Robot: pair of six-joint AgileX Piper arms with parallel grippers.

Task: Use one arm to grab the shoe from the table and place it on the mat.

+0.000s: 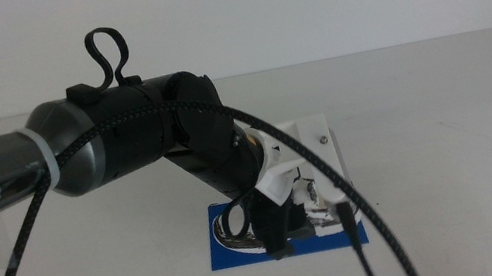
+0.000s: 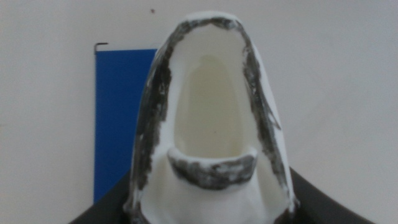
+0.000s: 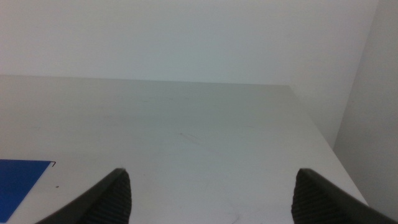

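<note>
Left gripper [image 1: 271, 223] over the mat [image 1: 231, 252], jaws clamped on the shoe [image 2: 211, 124], mat showing beside it. Lower level, sole flat on the blue, then release. Right gripper [image 3: 211, 193] waiting over bare tabletop [image 3: 186, 124], jaws spread wide.
</note>
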